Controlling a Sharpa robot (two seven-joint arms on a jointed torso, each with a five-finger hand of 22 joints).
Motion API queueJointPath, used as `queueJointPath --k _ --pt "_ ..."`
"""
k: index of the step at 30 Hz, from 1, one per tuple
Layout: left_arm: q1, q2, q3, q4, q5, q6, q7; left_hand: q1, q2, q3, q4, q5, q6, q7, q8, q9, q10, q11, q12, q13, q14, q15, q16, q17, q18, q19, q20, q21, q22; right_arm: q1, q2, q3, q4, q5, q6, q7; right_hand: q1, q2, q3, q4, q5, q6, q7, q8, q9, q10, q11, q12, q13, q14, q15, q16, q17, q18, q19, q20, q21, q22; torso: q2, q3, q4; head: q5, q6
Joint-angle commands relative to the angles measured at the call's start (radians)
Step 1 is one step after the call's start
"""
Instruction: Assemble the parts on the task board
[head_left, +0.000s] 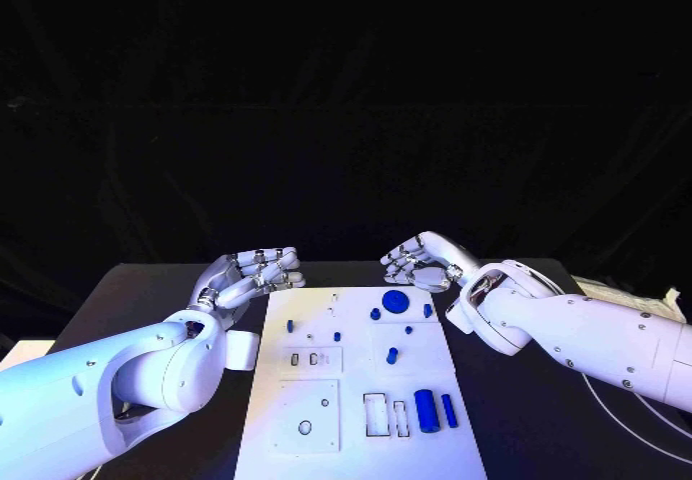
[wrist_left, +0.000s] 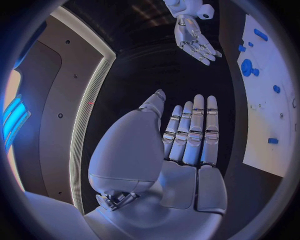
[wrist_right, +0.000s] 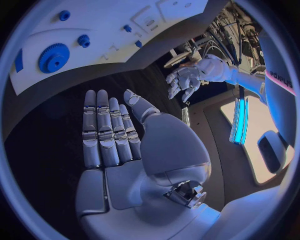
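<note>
The white task board (head_left: 355, 458) lies in the middle of the black table. On its far end sits a blue gear (head_left: 395, 300) with several small blue parts around it, such as a peg (head_left: 391, 354). Two blue cylinders (head_left: 427, 410) lie near the front right. My left hand (head_left: 254, 274) hovers off the board's far left corner, holding nothing. My right hand (head_left: 421, 262) hovers just beyond the far edge near the gear, also empty. In the left wrist view my left hand (wrist_left: 187, 137) has straight fingers beside the board (wrist_left: 272, 115). The right wrist view shows my right hand (wrist_right: 112, 132) below the gear (wrist_right: 54, 57).
Rectangular and round recesses (head_left: 375, 414) mark the board's near half. A pale flat object (head_left: 623, 297) with cables lies at the table's right edge. Bare black table (head_left: 144, 300) runs along both sides of the board.
</note>
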Motion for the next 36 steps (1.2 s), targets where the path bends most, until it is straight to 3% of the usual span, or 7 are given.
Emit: queueJointPath --k 1,5,12,14,18,25,36 --pt "0.005 -0.014 0.002 0.042 0.035 0.048 -0.008 0.000 0.005 -0.003 -0.006 -0.005 0.011 0.000 -0.007 -0.001 0.010 0.000 -0.010 -0.001 0.005 0.000 -0.003 0.002 0.009 0.010 -0.001 -0.002 -0.006 0.010 0.006 0.002 0.008 -0.302 0.098 -0.173 0.001 -0.040 -0.008 0.011 -0.039 0.048 -0.036 -0.005 0.003 0.065 -0.041 -0.008 0.001 0.235 -0.067 0.109 0.067 0.007 0.180 -0.085 0.135 0.061 0.032 -0.0084 0.0155 -0.015 0.004" --pt "0.010 -0.034 0.003 0.087 0.070 0.051 -0.013 -0.001 0.006 -0.004 -0.007 -0.005 0.012 0.001 -0.009 -0.001 0.011 0.001 -0.012 -0.001 0.002 0.001 -0.007 0.002 0.009 0.009 -0.001 -0.005 -0.008 0.021 0.010 0.002 0.016 -0.391 0.146 -0.227 -0.007 -0.050 -0.010 0.032 -0.037 0.057 -0.044 -0.008 0.002 0.076 -0.047 -0.008 0.001 0.243 -0.082 0.257 0.162 0.002 0.209 -0.106 0.211 0.103 0.050 -0.0131 0.0204 -0.022 0.006" --pt "0.027 -0.056 0.005 0.138 0.089 0.057 -0.021 -0.002 0.005 -0.005 -0.008 -0.005 0.012 0.001 -0.011 -0.001 0.012 0.001 -0.013 -0.001 0.001 0.001 -0.009 0.002 0.009 0.008 0.000 -0.007 -0.009 0.035 0.019 0.003 0.022 -0.477 0.210 -0.268 -0.019 -0.070 0.020 0.064 -0.037 0.063 -0.050 -0.010 0.001 0.069 -0.059 -0.009 0.002 0.241 -0.085 0.559 0.364 0.001 0.241 -0.112 0.343 0.181 0.074 -0.0195 0.0275 -0.029 0.010" --pt "0.032 -0.060 0.005 0.149 0.091 0.058 -0.023 -0.002 0.005 -0.006 -0.008 -0.005 0.012 0.001 -0.011 -0.001 0.012 0.001 -0.013 -0.001 0.001 0.002 -0.009 0.002 0.009 0.008 0.000 -0.007 -0.009 0.036 0.023 0.003 0.023 -0.496 0.225 -0.276 -0.022 -0.081 0.038 0.078 -0.038 0.063 -0.053 -0.011 0.001 0.067 -0.060 -0.008 0.002 0.247 -0.086 0.762 0.572 0.002 0.243 -0.113 0.402 0.218 0.081 -0.0215 0.0290 -0.030 0.011" --pt "0.036 -0.062 0.005 0.155 0.093 0.059 -0.026 -0.003 0.005 -0.006 -0.009 -0.005 0.012 0.001 -0.012 -0.001 0.012 0.002 -0.014 -0.001 0.000 0.002 -0.010 0.002 0.009 0.008 0.000 -0.008 -0.010 0.038 0.028 0.003 0.024 -0.535 0.257 -0.293 -0.020 -0.091 0.066 0.099 -0.037 0.067 -0.058 -0.009 0.002 0.061 -0.057 -0.009 0.002 0.249 -0.082 0.936 0.761 -0.004 0.244 -0.112 0.511 0.317 0.092 -0.0235 0.0324 -0.032 0.011" --pt "0.037 -0.063 0.005 0.153 0.094 0.059 -0.029 -0.003 0.004 -0.007 -0.009 -0.005 0.012 0.002 -0.013 -0.001 0.012 0.002 -0.015 -0.001 0.000 0.002 -0.011 0.002 0.009 0.008 0.000 -0.009 -0.010 0.039 0.030 0.003 0.026 -0.564 0.290 -0.304 -0.019 -0.113 0.088 0.128 -0.040 0.064 -0.056 -0.010 0.002 0.046 -0.055 -0.009 0.002 0.241 -0.080 1.037 0.868 -0.019 0.238 -0.104 0.645 0.460 0.105 -0.0263 0.0333 -0.038 0.010" --pt "0.038 -0.060 0.005 0.148 0.094 0.059 -0.034 -0.005 0.004 -0.009 -0.010 -0.005 0.011 0.004 -0.015 -0.001 0.010 0.003 -0.018 -0.001 -0.001 0.003 -0.013 0.003 0.009 0.008 0.001 -0.011 -0.012 0.039 0.035 0.003 0.028 -0.575 0.325 -0.304 -0.011 -0.123 0.106 0.153 -0.040 0.068 -0.057 -0.009 0.003 0.043 -0.053 -0.009 0.002 0.242 -0.080 1.098 0.935 -0.027 0.233 -0.099 0.727 0.548 0.113 -0.0276 0.0355 -0.039 0.014"
